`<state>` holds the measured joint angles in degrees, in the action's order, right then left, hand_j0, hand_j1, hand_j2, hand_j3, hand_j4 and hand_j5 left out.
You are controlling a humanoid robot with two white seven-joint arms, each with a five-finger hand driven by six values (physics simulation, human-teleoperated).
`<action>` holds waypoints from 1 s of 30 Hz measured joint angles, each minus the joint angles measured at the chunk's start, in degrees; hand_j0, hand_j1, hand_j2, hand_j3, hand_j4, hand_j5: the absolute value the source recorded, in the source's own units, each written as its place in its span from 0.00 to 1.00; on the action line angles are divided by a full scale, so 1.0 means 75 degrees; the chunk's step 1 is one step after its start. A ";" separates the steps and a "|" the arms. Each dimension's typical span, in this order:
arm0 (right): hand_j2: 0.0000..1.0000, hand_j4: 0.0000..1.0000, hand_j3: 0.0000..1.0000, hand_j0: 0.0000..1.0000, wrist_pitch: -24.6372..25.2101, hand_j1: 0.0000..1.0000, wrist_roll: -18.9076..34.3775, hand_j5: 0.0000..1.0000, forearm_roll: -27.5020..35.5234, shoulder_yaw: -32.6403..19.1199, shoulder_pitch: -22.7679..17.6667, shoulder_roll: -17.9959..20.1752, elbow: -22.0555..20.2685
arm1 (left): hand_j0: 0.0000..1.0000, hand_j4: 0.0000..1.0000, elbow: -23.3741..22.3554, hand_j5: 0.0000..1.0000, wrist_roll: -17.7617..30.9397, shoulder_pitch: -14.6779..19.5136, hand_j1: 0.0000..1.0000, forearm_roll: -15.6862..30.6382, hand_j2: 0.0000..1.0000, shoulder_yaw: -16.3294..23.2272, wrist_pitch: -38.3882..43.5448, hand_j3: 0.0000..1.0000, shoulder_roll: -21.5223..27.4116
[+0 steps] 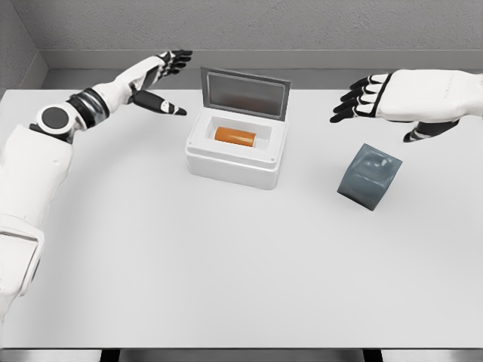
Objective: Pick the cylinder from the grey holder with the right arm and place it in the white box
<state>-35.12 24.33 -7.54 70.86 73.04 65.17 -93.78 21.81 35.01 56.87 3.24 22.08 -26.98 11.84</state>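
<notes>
An orange cylinder (235, 136) lies on its side inside the white box (236, 161), whose grey lid (243, 92) stands open at the back. To the right, the grey holder (369, 176) sits tilted on the table with nothing visible in it. My right hand (362, 98) hovers behind and slightly right of the holder, fingers spread and holding nothing. Left of the box, my left hand (167, 79) is raised with its fingers spread and is also empty.
The white table (226, 264) stretches wide in front of the box and holder. A grey wall runs along the back edge. My left arm (53, 143) and shoulder fill the left side of the view.
</notes>
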 measured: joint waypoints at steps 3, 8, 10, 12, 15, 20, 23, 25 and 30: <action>1.00 1.00 1.00 1.00 0.0000 1.00 -0.0004 1.00 0.0003 0.0005 0.0000 -0.0006 0.0007 | 1.00 1.00 -0.0027 1.00 0.0000 0.0152 1.00 -0.0165 1.00 0.0057 0.0092 1.00 -0.0046; 1.00 1.00 1.00 1.00 0.0000 1.00 -0.0012 1.00 0.0004 0.0017 -0.0059 -0.0067 0.0012 | 1.00 1.00 -0.0092 1.00 0.0000 0.0164 1.00 -0.0358 1.00 0.0138 0.0199 1.00 -0.0206; 1.00 1.00 1.00 1.00 0.0000 1.00 -0.0012 1.00 0.0004 0.0018 -0.0106 -0.0101 0.0013 | 1.00 1.00 -0.0149 1.00 0.0000 0.0176 1.00 -0.0380 1.00 0.0166 0.0210 1.00 -0.0279; 1.00 1.00 1.00 1.00 0.0002 1.00 -0.0010 1.00 0.0007 0.0047 -0.0094 -0.0118 0.0014 | 1.00 1.00 -0.0215 1.00 0.0000 0.0234 1.00 -0.0391 1.00 0.0179 0.0217 1.00 -0.0336; 1.00 1.00 1.00 1.00 0.0001 1.00 -0.0008 1.00 0.0005 0.0199 -0.0070 -0.0124 0.0019 | 1.00 1.00 -0.0279 1.00 0.0000 0.0246 1.00 -0.0400 1.00 0.0191 0.0220 1.00 -0.0376; 1.00 1.00 1.00 1.00 0.0000 1.00 0.0000 1.00 0.0004 0.0291 -0.0035 -0.0137 0.0107 | 1.00 1.00 -0.0260 1.00 0.0003 0.0223 1.00 -0.0371 1.00 0.0195 0.0207 1.00 -0.0331; 1.00 1.00 1.00 1.00 0.0000 1.00 0.0003 1.00 0.0004 0.0310 -0.0023 -0.0195 0.0142 | 1.00 1.00 -0.0222 1.00 0.0001 0.0223 1.00 -0.0347 1.00 0.0183 0.0193 1.00 -0.0282; 1.00 1.00 1.00 1.00 0.0001 1.00 0.0004 1.00 0.0002 0.0317 -0.0023 -0.0276 0.0186 | 1.00 1.00 -0.0193 1.00 0.0001 0.0223 1.00 -0.0323 1.00 0.0151 0.0179 1.00 -0.0247; 1.00 1.00 1.00 1.00 0.0001 1.00 0.0005 1.00 -0.0005 0.0327 -0.0035 -0.0396 0.0286 | 1.00 1.00 -0.0099 1.00 0.0000 0.0223 1.00 -0.0274 1.00 0.0121 0.0161 1.00 -0.0214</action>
<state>-35.11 24.37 -7.57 73.31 72.77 62.20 -91.63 21.06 35.01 58.54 1.19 22.99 -25.77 10.24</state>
